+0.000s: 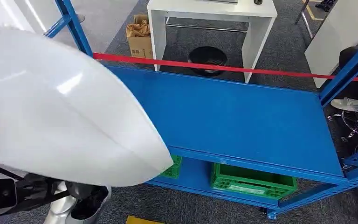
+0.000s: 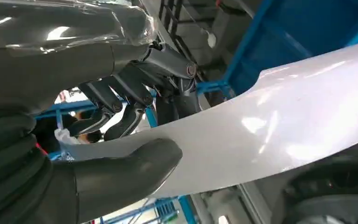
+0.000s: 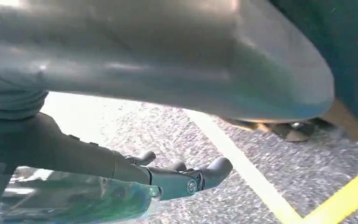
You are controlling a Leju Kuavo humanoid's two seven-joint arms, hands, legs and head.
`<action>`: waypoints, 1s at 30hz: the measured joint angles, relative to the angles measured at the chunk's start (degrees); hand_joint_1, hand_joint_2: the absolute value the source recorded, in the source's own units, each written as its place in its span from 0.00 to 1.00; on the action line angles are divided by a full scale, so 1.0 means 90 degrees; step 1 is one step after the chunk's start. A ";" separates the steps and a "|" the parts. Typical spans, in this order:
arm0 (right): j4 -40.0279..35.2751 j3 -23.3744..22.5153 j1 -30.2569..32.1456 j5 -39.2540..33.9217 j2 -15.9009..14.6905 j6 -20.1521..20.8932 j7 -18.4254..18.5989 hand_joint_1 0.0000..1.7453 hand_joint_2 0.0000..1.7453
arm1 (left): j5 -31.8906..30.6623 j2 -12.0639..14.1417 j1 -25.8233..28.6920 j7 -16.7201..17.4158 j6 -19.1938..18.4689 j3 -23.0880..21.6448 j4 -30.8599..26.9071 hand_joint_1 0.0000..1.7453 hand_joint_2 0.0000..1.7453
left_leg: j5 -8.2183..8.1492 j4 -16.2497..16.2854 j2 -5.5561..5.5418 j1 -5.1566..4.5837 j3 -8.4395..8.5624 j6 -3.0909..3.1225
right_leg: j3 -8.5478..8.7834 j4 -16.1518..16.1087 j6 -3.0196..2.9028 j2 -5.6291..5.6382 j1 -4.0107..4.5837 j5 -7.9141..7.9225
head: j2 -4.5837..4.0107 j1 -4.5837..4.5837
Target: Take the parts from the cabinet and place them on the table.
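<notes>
Nearest to the lens, large white part (image 1: 60, 102), glossy and curved, covering much of the head view on the robot's left side. Held by left hand (image 2: 51, 84): in the left wrist view, thick grey thumb (image 2: 135, 163) pressed on one face of the sheet, darker fingers (image 2: 116, 100) hooked over its edge on the other face, so a firm clamp as far as can be judged. Right hand (image 3: 121, 163) hanging low over grey floor (image 3: 261, 186) with yellow lines, fingers stretched out and apart from the thumb, holding nothing. Behind the part, blue cabinet (image 1: 242, 116) with its wide shelf bare where visible, and green crates (image 1: 251, 182) on the level below. Further off, past a red tape (image 1: 261, 70), white desk (image 1: 168, 11); cannot say for sure whether this is the target desk, only that it looks the most likely one. Judged from this: taking step done for this piece, since lifted free and not touching the shelf. Carrying and setting down not yet done, with the desk well apart from the part. Probably next: turn or walk toward the desk, keep the sheet level, lower it flat. Risk: wide, smooth sheet held at one edge, so possible slipping or swinging against the cabinet posts. Unknown whether more parts remain; the crates' contents too hidden to tell.
</notes>
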 joint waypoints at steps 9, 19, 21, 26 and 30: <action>0.0000 -0.0024 -0.0034 -0.0080 -0.0039 0.0014 0.0128 0.00 0.00 | -0.0192 0.0236 0.0050 0.0000 0.0333 -0.0316 -0.0281 1.00 1.00 | -0.0002 -0.0005 0.0001 -0.0063 0.0008 0.0110 | 0.0014 -0.0028 0.0096 0.0001 -0.0065 0.0016 | 0.0000 -0.0005; 0.0000 -0.0087 -0.0058 -0.0141 -0.0194 0.0085 0.0289 0.00 0.00 | -0.0250 0.0267 0.0101 0.0010 0.0466 -0.0488 -0.0189 1.00 1.00 | 0.0110 -0.0117 0.0052 0.0115 0.0050 0.0102 | -0.0253 0.0618 0.0325 -0.0013 -0.0187 -0.0056 | 0.0000 0.0015; 0.0002 -0.0087 -0.0068 -0.0141 -0.0170 0.0085 0.0291 0.00 0.00 | -0.0252 0.0270 0.0099 0.0010 0.0474 -0.0503 -0.0184 1.00 1.00 | 0.0117 -0.0065 0.0020 0.0091 -0.0012 0.0000 | 0.0047 0.0097 0.0317 0.0057 -0.0198 0.0078 | 0.0000 0.0032; 0.0002 -0.0177 -0.0103 -0.0294 -0.0223 0.0090 0.0301 0.00 0.00 | -0.0277 0.0289 0.0074 0.0015 0.0597 -0.0559 -0.0036 1.00 1.00 | 0.0115 0.0003 0.0001 0.0111 -0.0123 -0.0197 | -0.0151 0.0065 0.0037 0.0024 -0.0219 0.0199 | 0.0000 0.0019; 0.0000 -0.0328 -0.0130 -0.0520 -0.0289 0.0056 0.0218 0.00 0.00 | -0.0150 0.0297 -0.0142 0.0015 0.0573 -0.0656 0.0258 1.00 1.00 | -0.1012 0.1708 0.0070 0.0145 -0.0739 -0.0305 | -0.0415 0.0071 -0.0049 -0.0056 -0.0204 0.0391 | 0.0000 -0.0046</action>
